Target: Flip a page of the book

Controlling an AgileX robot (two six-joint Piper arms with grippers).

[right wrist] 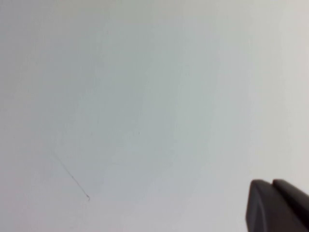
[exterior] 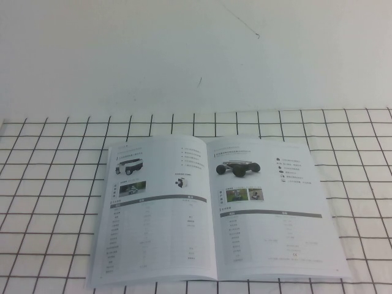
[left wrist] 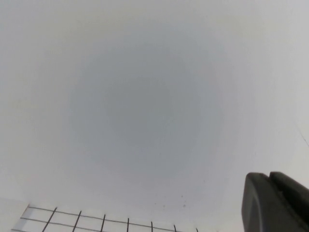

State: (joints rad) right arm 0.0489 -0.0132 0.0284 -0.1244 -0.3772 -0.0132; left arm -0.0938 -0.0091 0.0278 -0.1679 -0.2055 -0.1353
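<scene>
The book (exterior: 160, 215) lies open and flat on the checked cloth, near the front middle of the high view. Its right-hand page (exterior: 272, 211) shows a black four-wheeled robot photo, two small photos, a grey bar and a table. Neither arm shows in the high view. My left gripper (left wrist: 269, 176) shows only in the left wrist view; its dark fingertips (left wrist: 256, 198) are pressed together and hold nothing, facing the white wall. My right gripper (right wrist: 273, 183) shows only in the right wrist view, also shut and empty before the white wall. Both are away from the book.
A white cloth with a black grid (exterior: 49, 184) covers the table; a strip of it shows in the left wrist view (left wrist: 96, 223). A plain white wall (exterior: 184, 49) stands behind, with a thin dark scratch (right wrist: 72, 176).
</scene>
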